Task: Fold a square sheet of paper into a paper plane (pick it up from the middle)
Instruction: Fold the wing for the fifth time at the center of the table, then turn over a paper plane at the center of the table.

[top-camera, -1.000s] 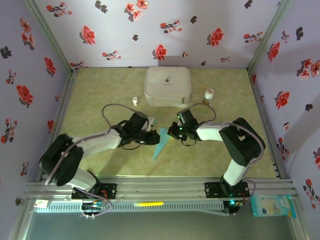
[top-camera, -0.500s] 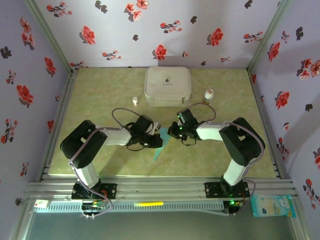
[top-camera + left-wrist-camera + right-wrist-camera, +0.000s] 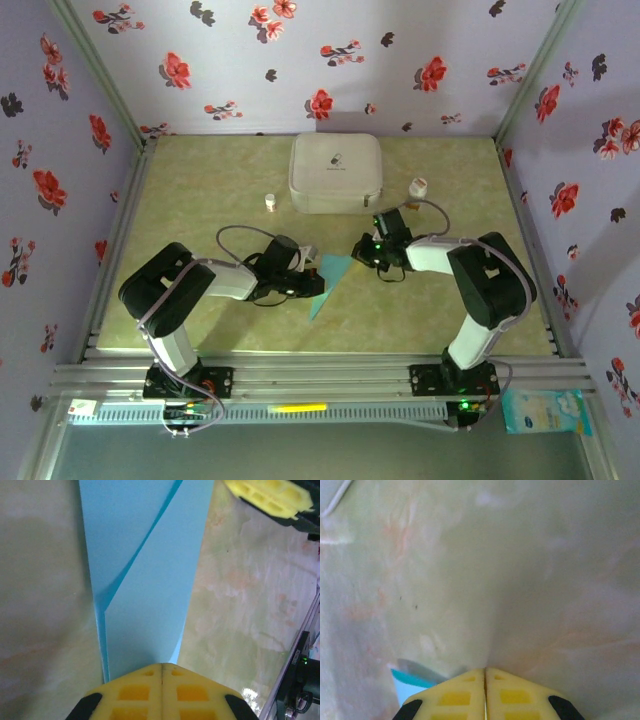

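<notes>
Right jaws backed off paper (image 3: 150, 605), left wrist shows diagonal crease

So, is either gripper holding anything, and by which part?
Nothing looks held. The shut left gripper rests on the middle of the folded blue paper; the shut right gripper is over bare table.

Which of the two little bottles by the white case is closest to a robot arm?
The white-capped bottle right of the white case, just beyond the right arm. The smaller bottle left of the case stands farther from either arm.
</notes>
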Controlling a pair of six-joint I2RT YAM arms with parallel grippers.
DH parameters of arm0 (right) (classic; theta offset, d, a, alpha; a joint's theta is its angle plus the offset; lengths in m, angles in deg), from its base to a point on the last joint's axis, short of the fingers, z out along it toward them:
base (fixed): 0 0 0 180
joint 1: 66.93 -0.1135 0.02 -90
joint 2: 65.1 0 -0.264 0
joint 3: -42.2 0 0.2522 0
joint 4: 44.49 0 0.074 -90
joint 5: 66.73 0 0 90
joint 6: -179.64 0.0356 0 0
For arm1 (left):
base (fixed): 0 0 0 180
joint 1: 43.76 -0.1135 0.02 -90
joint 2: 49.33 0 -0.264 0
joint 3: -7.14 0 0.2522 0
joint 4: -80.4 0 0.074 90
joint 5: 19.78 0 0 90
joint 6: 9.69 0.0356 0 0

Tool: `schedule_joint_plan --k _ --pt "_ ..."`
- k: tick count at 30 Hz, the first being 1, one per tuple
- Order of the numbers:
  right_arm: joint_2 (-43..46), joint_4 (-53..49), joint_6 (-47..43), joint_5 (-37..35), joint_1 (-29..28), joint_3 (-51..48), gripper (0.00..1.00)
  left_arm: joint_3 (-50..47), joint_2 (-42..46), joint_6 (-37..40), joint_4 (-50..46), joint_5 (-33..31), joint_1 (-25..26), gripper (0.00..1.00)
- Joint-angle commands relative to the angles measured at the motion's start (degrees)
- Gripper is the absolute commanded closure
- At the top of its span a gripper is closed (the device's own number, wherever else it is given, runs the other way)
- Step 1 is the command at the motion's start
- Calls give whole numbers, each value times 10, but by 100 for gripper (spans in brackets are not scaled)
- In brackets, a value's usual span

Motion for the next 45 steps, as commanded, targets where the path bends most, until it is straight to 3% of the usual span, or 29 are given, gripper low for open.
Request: schedule_joint_plan --k 1,7,11,16,21,25,38,45 --pt "38 -19 -18 -23 8 1 91 -11 -18 -21 -61 -22 7 100" --pt "110 9 5 -10 3 -44 86 0 31 -58 -59 -48 22 98" --pt "124 18 18 17 -8 -72 83 33 97 -30 -131 -89 28 83" --pt "130 6 28 19 -37 -83 80 52 150 10 -213 -135 20 75" --pt "143 -1 36 2 -59 -90 79 26 169 16 -235 -117 -11 75" --pt "142 17 51 -1 -65 -98 78 31 146 14 -239 -65 -27 76" --pt "137 59 79 2 -70 -108 77 72 68 19 -250 -5 -27 78" --pt "132 71 84 2 -70 -115 76 81 49 32 -265 -3 -27 78"
